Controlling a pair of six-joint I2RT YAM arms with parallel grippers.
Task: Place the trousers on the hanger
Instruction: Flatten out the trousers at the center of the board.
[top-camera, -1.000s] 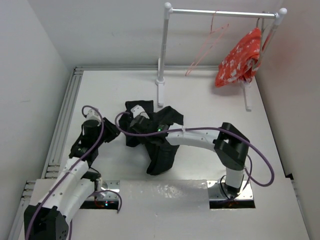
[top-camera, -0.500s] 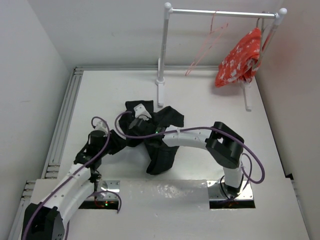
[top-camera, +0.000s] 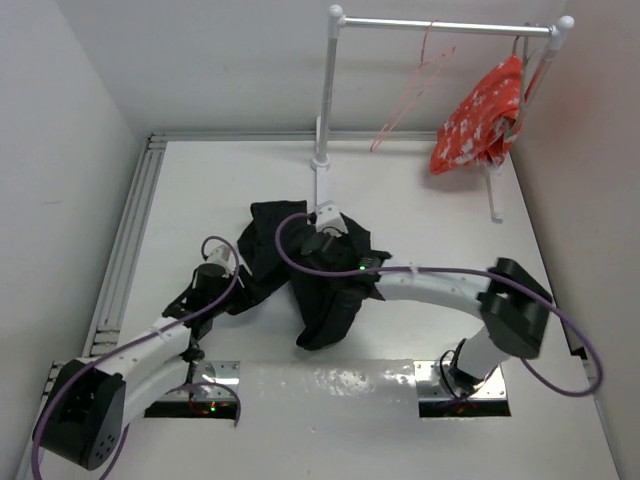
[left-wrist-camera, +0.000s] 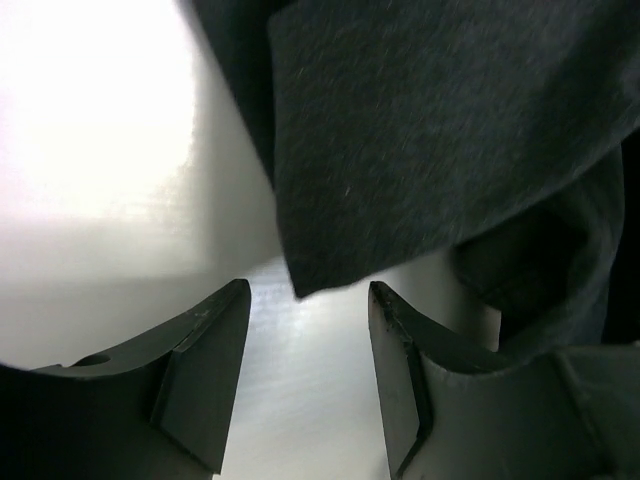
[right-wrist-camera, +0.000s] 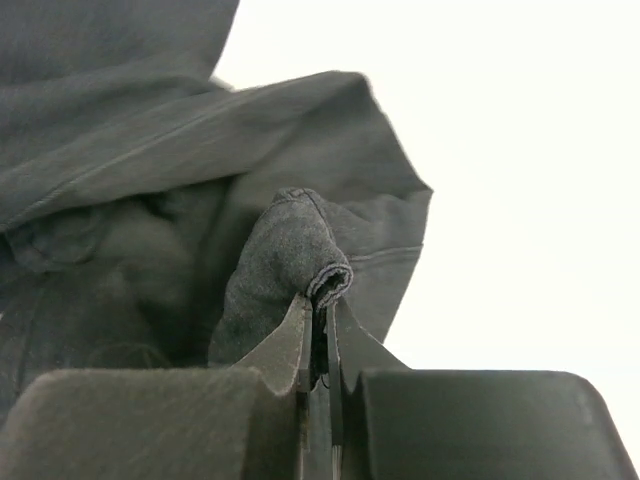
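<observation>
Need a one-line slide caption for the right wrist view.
A fold of the trousers pinched in the shut right gripper.

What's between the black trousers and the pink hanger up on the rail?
Top view: only bare table lies between trousers and hanger; the rail stand's left post stands just to the side.

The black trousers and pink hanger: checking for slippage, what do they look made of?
Black long trousers: soft matte woven or knit cloth, seemingly cotton-like; fine fuzzy texture, limp folds. Thin pale pink triangular hanger: smooth wire or slim plastic; too thin here to tell.
</observation>
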